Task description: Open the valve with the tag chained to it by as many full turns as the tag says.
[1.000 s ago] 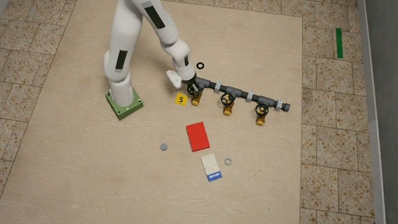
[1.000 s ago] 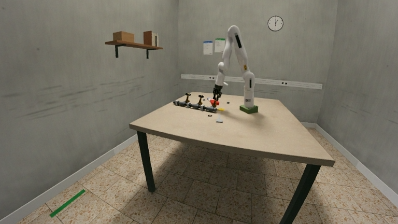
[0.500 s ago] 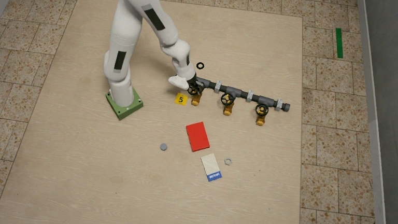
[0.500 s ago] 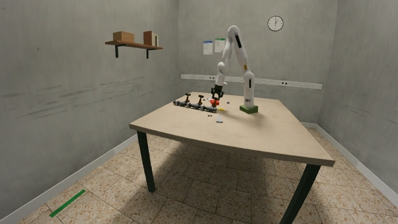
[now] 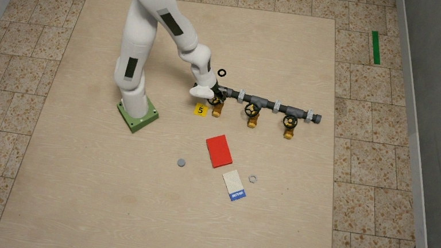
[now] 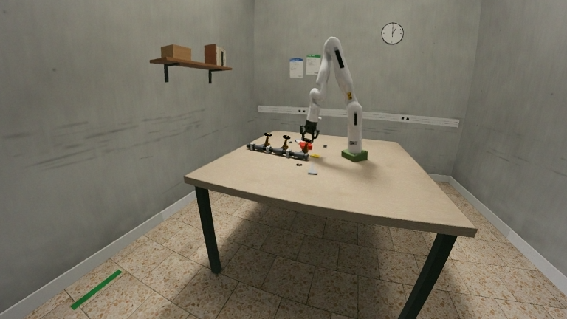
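Observation:
A grey pipe (image 5: 270,104) lies on the table with three brass valves, each with a black handwheel. The left valve (image 5: 215,103) has a yellow tag (image 5: 200,109) marked 5 lying beside it. The middle valve (image 5: 254,109) and the right valve (image 5: 286,124) stand free. My gripper (image 5: 218,97) points down onto the left valve's handwheel, with its fingers partly open around the wheel; the wrist hides most of it. In the exterior view the gripper (image 6: 308,139) is over the near end of the pipe (image 6: 277,151).
A black ring (image 5: 220,70) lies behind the pipe's left end. A red block (image 5: 219,150), a white and blue card (image 5: 233,185), a grey disc (image 5: 181,162) and a grey nut (image 5: 251,175) lie in front. My green base (image 5: 137,115) stands at the left.

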`<state>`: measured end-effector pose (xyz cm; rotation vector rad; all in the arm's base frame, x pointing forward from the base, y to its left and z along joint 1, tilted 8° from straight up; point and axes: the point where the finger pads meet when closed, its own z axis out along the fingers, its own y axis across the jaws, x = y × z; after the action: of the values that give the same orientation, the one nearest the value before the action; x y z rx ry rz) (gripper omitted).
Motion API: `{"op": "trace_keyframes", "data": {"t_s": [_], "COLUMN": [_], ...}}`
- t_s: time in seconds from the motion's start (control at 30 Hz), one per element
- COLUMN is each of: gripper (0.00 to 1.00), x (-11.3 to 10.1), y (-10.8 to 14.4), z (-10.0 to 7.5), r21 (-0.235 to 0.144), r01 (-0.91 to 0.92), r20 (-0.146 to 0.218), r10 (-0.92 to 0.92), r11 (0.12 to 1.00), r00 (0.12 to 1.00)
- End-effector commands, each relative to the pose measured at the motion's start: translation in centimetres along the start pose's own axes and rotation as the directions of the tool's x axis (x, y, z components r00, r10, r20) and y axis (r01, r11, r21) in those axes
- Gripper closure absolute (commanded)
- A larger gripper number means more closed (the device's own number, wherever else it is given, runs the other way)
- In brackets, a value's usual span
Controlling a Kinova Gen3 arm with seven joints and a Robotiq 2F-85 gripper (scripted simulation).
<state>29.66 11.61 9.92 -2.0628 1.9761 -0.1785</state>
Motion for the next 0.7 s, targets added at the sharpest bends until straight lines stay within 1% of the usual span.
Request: {"op": "trace_keyframes", "data": {"t_s": [0.0, 0.33, 0.37, 0.67], "gripper": [0.36, 0.36, 0.00, 0.00], "x": [-0.01, -0.01, -0.01, -0.01], "y": [-0.03, -0.03, -0.03, -0.03], "z": [-0.02, -0.02, -0.02, -0.02], "r21": [-0.007, -0.007, -0.007, -0.007], "r01": [0.022, 0.044, 0.044, 0.044], "r20": [0.002, 0.002, 0.002, 0.002], "r10": [-0.022, -0.044, -0.044, -0.044], "r11": [1.000, 0.999, 0.999, 0.999], "r00": [1.000, 0.999, 0.999, 0.999]}}
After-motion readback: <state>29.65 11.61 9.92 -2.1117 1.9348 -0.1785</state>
